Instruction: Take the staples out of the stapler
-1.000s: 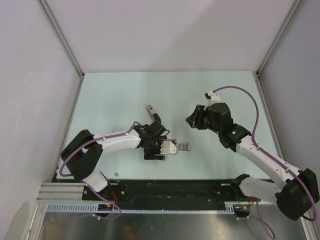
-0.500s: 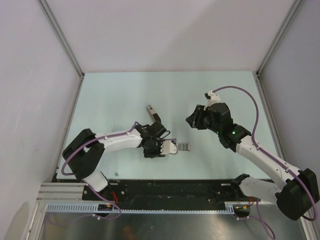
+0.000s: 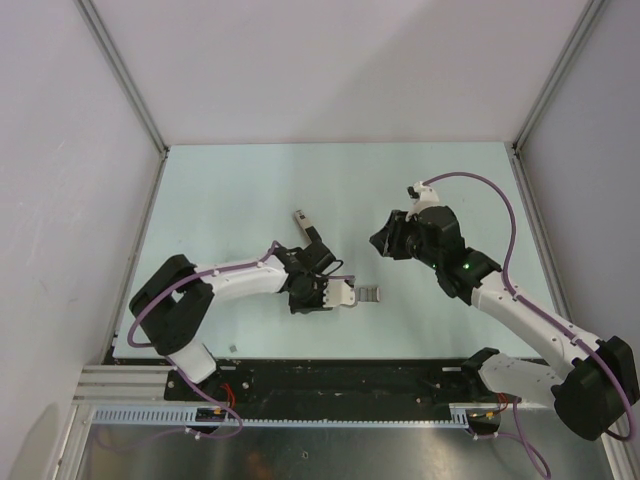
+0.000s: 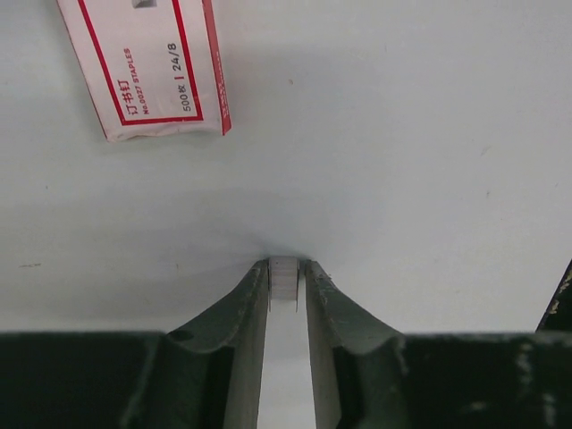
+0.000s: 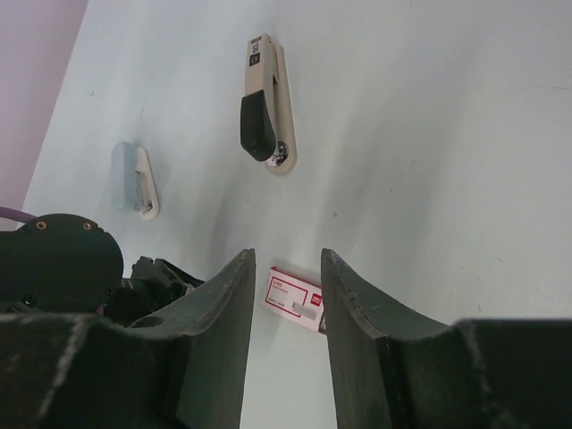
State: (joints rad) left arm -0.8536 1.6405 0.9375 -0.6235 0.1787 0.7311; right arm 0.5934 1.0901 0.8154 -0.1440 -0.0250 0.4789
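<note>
The stapler (image 3: 304, 224) lies on the table beyond my left wrist. The right wrist view shows its pale metal body and black top part (image 5: 264, 103). My left gripper (image 3: 347, 294) is low on the table and shut on a short strip of staples (image 4: 283, 279), pinched between the fingertips (image 4: 284, 264). The red-and-white staple packet (image 3: 369, 293) lies just past those fingertips, and it also shows in the left wrist view (image 4: 147, 63). My right gripper (image 3: 383, 243) hovers open and empty above the table, right of the stapler, with the packet (image 5: 295, 299) showing between its fingers (image 5: 288, 255).
A small pale blue-and-white object (image 5: 134, 179) lies on the table left of the stapler in the right wrist view. Metal frame posts (image 3: 125, 85) and walls bound the table at the left, back and right. A black rail (image 3: 340, 385) runs along the near edge.
My left arm's elbow has shifted slightly to the right while its gripper stays at the same spot on the table. The right arm has barely moved.
</note>
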